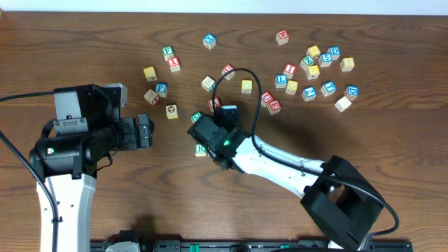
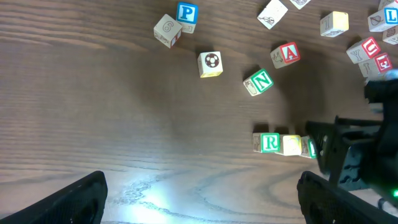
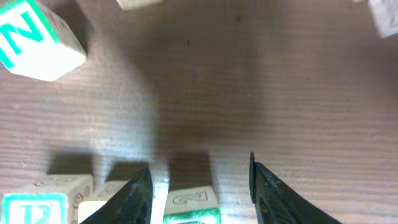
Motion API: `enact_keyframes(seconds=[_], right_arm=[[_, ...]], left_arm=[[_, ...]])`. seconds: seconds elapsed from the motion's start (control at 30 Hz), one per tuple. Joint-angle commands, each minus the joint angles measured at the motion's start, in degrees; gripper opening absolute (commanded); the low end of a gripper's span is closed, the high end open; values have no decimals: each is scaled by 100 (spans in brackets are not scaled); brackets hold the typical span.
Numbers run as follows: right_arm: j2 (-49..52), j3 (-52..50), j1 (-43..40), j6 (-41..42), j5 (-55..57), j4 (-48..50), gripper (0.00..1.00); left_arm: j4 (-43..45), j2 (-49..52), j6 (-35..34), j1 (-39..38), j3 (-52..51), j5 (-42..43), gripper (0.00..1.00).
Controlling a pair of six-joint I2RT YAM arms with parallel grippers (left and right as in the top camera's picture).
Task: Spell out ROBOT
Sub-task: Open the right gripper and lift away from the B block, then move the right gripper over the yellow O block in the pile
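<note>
Row status: three cubes sat in a line on the table [image 1: 84, 42], near the middle and toward the front edge. The R cube [image 2: 269, 142] was first, with its green letter face up. The pale yellow cube [image 2: 291, 145] touched it on the side toward the right arm. The green-lettered cube [image 3: 191, 208] came third, just beside the yellow one. Its letter was cut off by the frame edge in the right wrist view and half hidden behind the arm in the left wrist view, so it couldn't be read.

Right tool [image 3: 199, 169] was low over the table, straddling that third cube with its fingers [image 3: 273, 193] spread. One finger sat in the narrow gap between the third cube and the yellow one. The other stood clear of the cube's far side with bare wood showing between them, so nothing was pinched.

Left tool [image 2: 200, 186] was spread wide and empty, hovering well to the left of the row and facing it.

The N cube [image 2: 258, 81] lay tilted just behind the row. The A cube [image 2: 286, 54] and a cube with a ball picture [image 2: 211, 64] were a bit further back. The other loose cubes [image 1: 313, 52] were scattered across the far half of the table, densest at the right. The overhead view was too small to pick out a T for the word.
</note>
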Motion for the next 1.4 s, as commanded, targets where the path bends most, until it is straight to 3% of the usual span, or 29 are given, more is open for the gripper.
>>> enact_keyframes(seconds=[0.0,0.2,0.3,0.4,0.6,0.9,1.1,1.37], right_arm=[[-120,422,-138,-555,192,-221,47],[-289,1436,-437,-909,192,-1121,68],[-286,2229,-723,-1073,35,-1821,90],[-286,2887,-1064,-1233,-275,-2411,95],[-286,3974,-1985,-1331,-820,-3156,91],[-109,4092,-3276,-487,-1196,-3379,87],[380,4089,-3322,341,-710,-3582,80],[1314,4089,-3292,560,-643,-3346,79]], left_arm=[[-11,-9,76,24,72,85,96],[-11,-9,76,24,72,85,96],[-11,-9,76,24,72,85,96],[-11,-9,76,24,72,85,96],[-11,-9,76,24,72,85,96],[-11,-9,76,24,72,85,96],[-11,-9,76,24,72,87,96],[-11,-9,76,24,72,85,96]])
